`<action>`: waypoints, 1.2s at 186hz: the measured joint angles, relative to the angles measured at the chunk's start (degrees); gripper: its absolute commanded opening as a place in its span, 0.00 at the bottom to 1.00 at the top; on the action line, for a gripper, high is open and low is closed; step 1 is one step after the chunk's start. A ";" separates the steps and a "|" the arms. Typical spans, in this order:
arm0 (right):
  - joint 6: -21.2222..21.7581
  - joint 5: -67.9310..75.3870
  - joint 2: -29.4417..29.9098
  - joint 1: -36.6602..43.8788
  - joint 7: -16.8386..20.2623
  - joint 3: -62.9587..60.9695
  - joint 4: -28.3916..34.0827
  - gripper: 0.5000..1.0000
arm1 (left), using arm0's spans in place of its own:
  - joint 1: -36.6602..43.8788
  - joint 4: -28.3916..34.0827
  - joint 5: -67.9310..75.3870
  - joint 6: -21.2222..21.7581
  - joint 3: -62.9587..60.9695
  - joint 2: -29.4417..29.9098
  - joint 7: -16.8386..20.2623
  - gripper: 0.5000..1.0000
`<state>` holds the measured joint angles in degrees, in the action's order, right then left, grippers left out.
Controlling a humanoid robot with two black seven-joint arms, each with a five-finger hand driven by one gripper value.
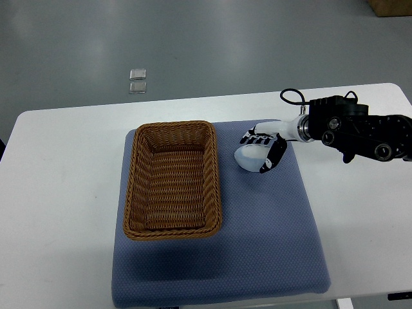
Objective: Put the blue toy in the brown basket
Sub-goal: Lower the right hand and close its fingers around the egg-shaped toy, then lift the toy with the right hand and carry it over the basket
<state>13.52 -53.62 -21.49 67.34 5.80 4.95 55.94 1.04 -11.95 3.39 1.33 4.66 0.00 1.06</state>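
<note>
A white table [58, 193] fills most of the view. A blue mat [270, 244] lies flat on its middle, reaching to the near edge. Beyond the table, on the grey floor [212, 45], sit two small clear squares [137, 81], one just behind the other. A brown box [391, 6] shows at the top right corner.
</note>
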 measured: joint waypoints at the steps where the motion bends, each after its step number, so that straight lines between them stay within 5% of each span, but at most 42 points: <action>1: -0.03 0.00 0.01 -0.04 0.00 0.01 -0.03 0.57 | 0.00 0.00 0.00 0.00 0.00 0.00 0.00 1.00; 26: -0.45 -0.07 0.11 -0.79 -0.30 0.19 -0.59 0.51 | 0.00 0.00 0.00 0.00 0.00 0.00 0.00 1.00; 75: -0.11 -0.36 0.08 -0.87 -0.69 0.32 -1.00 0.16 | 0.01 0.06 0.00 0.00 0.00 0.00 0.00 1.00; 167: 3.63 1.67 -3.86 9.94 -1.07 -0.64 4.34 0.17 | 0.01 0.29 -0.05 0.00 0.20 0.00 0.00 1.00; 223: 3.45 7.17 4.92 14.78 -1.23 -0.33 4.28 0.19 | 0.02 0.13 -0.05 0.00 0.20 0.00 0.00 1.00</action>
<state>16.97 -46.46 -16.57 82.12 4.57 4.63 60.23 1.06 -11.82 3.34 1.32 4.86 0.00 1.05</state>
